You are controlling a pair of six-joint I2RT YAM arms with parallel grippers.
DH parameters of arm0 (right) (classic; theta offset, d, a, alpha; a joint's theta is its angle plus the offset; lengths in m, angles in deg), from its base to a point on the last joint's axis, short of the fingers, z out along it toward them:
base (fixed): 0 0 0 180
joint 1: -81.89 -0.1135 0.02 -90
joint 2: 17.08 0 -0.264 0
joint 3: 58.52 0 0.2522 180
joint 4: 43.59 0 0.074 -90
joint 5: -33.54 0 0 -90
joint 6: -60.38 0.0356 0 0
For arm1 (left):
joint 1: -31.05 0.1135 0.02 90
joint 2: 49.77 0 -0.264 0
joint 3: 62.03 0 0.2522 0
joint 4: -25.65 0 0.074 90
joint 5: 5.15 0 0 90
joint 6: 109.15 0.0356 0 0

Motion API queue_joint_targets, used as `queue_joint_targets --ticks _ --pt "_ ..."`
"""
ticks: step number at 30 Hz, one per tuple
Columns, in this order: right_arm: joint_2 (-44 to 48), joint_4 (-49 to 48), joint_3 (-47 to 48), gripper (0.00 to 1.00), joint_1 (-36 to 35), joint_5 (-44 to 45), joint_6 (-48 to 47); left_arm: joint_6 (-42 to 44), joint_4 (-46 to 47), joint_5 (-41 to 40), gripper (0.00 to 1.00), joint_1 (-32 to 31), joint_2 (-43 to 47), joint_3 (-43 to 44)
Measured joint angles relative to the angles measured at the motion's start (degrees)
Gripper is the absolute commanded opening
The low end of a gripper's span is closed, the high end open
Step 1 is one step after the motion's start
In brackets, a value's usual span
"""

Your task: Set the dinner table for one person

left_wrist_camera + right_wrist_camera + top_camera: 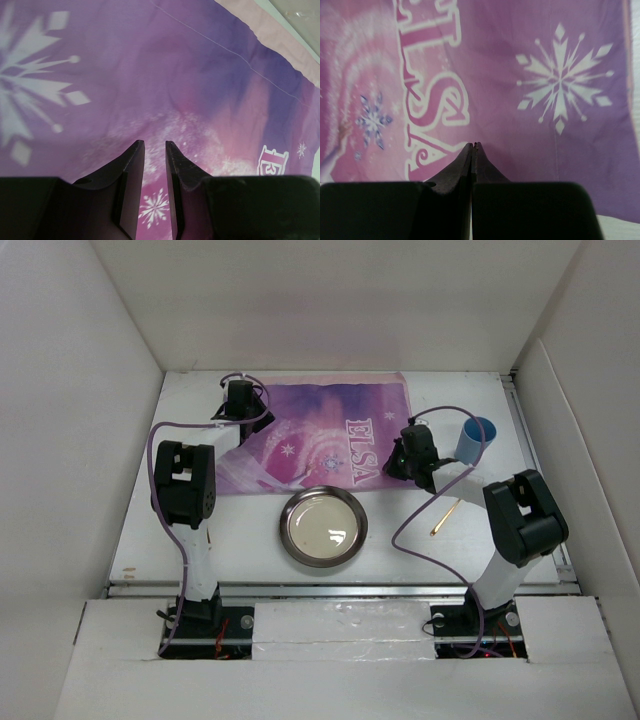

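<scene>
- Table (250, 545): big plain white top that fills the floor of the booth, running from the arm bases at the near edge to the back wall. It's smooth and a bit glossy, and bare along the left and near sides.
- Walls (330, 300): flat white panels box the table in at the back and on both sides.
- Rail (340, 587): a metal strip runs along the near edge, with white boards in front of it where the arms are bolted on.
- Mat (320, 430): purple snowflake cloth with "ELSA" printed on it, lying flat on the far half of the table and sitting a little crooked. Both wrist cams are basically full of it (200, 75) (520, 60).
- Dish (323, 527): round, shiny metal and empty, at mid-table right at the mat's near edge.
- Cup (475, 437): blue and upright, on bare table just right of the mat.
- Stick (446, 517): thin and gold, lying diagonally on bare table right of the dish.
- Left gripper (243, 408) (155, 145): over the mat's far left corner. Its jaws are a narrow slit apart, with the cloth showing through the gap.
- Right gripper (395, 462) (473, 146): at the mat's right edge, close to the cup. Its jaws are pressed tight together, and I can't tell if any cloth is caught between them.
- Cables (152, 455): purple loops hang off both arms.
</scene>
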Motion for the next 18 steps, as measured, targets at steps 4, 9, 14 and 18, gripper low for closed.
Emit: queue_joint_targets --ticks 4,9,14,18 --pt "-3.13 3.58 0.11 0.00 -0.76 -0.24 0.85 -0.46 -0.07 3.06 0.20 -1.18 -4.17 4.66" --pt "-3.56 5.64 0.57 0.00 1.55 -1.49 2.56 -1.77 0.04 6.88 0.20 -1.77 -7.80 8.26" --pt "-2.78 7.26 0.52 0.00 3.85 -2.75 4.31 -2.10 0.04 8.09 0.22 -1.64 -10.32 10.91" --pt "-0.57 7.93 0.07 0.00 5.25 -2.21 5.60 -2.34 0.07 8.94 0.23 -1.62 -11.45 12.35"
